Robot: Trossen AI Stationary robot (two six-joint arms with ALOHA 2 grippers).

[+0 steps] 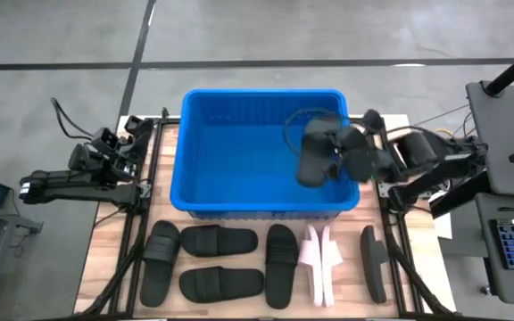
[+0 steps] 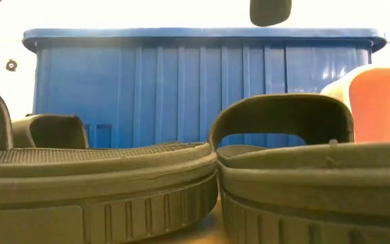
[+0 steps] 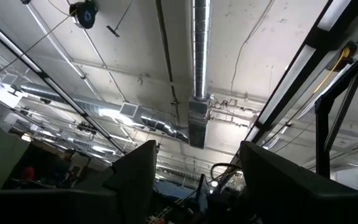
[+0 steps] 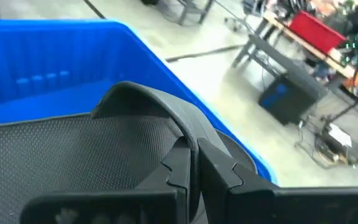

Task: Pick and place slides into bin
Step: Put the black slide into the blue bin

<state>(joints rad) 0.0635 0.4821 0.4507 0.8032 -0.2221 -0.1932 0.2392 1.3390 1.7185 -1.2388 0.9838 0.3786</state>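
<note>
Over the right half of the bin (image 1: 199, 134), the right claw (image 1: 333, 153) hung with a black slide (image 1: 315, 156) in its grip. The right wrist view showed its two fingers (image 4: 178, 171) pressed together on the edge of that slide's strap, with the textured footbed spread beneath and the blue rim of the bin curving behind. From above, the held slide was inside the bin's outline, close to its right wall; it hung well clear of the floor of the bin.

The bin itself stood at the middle of the wooden worktop (image 1: 105, 259), its long side facing the row of slides left in front of it. Nearest the left sat one black slide (image 1: 161, 263), then two more lying crosswise, one (image 1: 219, 240) behind the other (image 1: 220, 283). Next came another black slide (image 1: 281, 265), then a pale pink pair (image 1: 320, 263) set on edge and touching each other, and last a black slide (image 1: 374, 262) on its side near the right edge of the worktop. The low view looked across two of these black soles lying at right angles, with the ribbed blue wall of the bin rising behind them.

The left claw (image 1: 132, 134) waited at the worktop's left rear corner, well apart from the bin's contents, tipped up toward the ceiling. Its fingers (image 3: 135, 180) stood apart with nothing between them.
</note>
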